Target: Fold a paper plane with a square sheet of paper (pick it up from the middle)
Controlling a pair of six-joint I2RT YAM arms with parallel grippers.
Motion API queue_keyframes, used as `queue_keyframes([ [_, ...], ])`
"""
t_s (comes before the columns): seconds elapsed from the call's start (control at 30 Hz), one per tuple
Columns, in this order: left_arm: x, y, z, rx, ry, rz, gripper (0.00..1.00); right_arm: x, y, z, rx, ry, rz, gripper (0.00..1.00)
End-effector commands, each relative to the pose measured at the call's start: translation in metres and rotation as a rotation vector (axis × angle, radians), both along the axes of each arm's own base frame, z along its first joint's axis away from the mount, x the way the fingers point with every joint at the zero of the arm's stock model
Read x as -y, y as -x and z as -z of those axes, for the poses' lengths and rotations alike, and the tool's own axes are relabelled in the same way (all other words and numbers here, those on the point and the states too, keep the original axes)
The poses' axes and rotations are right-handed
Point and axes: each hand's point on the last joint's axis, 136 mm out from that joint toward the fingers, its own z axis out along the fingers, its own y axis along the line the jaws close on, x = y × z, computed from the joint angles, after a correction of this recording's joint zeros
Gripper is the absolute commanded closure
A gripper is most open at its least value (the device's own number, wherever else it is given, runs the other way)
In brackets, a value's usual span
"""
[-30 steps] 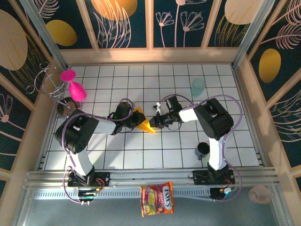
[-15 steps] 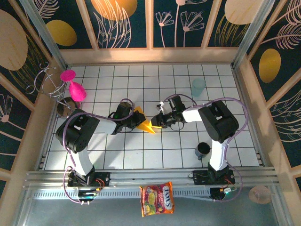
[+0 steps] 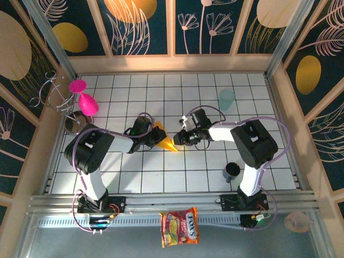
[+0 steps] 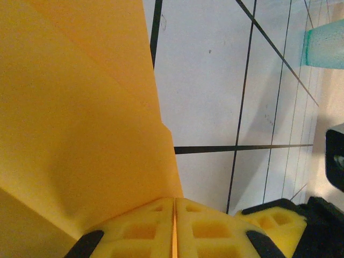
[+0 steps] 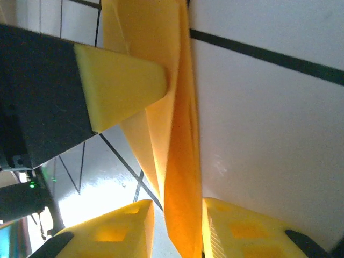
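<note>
You're in a robotics lab cell, not a home: left arm [image 3: 88,153] & right arm [image 3: 252,142] are bolted side by side to an alu rail [image 3: 172,200] at the near edge. The tabletop [image 3: 140,177] is a white tile grid w/ black lines, boxed in by wood-framed wall panels [image 3: 215,27] w/ printed leaf & flower art, i.e. a staged set. Props sit about: wire rack [image 3: 54,97] w/ pink glass [image 3: 86,105], teal cup [image 3: 226,99], dark mug [image 3: 231,171], snack packet [image 3: 180,227].
</note>
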Motion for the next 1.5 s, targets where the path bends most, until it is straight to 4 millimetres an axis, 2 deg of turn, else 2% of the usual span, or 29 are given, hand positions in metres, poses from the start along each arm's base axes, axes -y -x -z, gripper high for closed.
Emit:
queue_keyframes([
  [0.0, 0.002, -0.002, 0.002, -0.001, -0.007, 0.021, 0.89, -0.001, -0.005, 0.004, 0.079, 0.102, -0.014, 0.68],
  [0.23, 0.002, -0.004, 0.001, 0.003, -0.013, 0.023, 0.89, 0.000, -0.005, 0.012, 0.084, 0.133, -0.021, 0.65],
  [0.63, 0.002, -0.005, 0.002, 0.000, -0.017, 0.020, 0.89, 0.005, -0.001, 0.028, 0.049, 0.182, -0.016, 0.74],
  [1.2, -0.001, -0.006, 0.007, -0.012, -0.030, 0.010, 0.89, 0.009, 0.002, 0.052, 0.029, 0.298, -0.017, 0.79],
  [1.47, -0.003, -0.005, 0.013, -0.028, -0.038, 0.008, 0.89, 0.007, 0.005, 0.056, 0.026, 0.318, -0.026, 0.79],
])
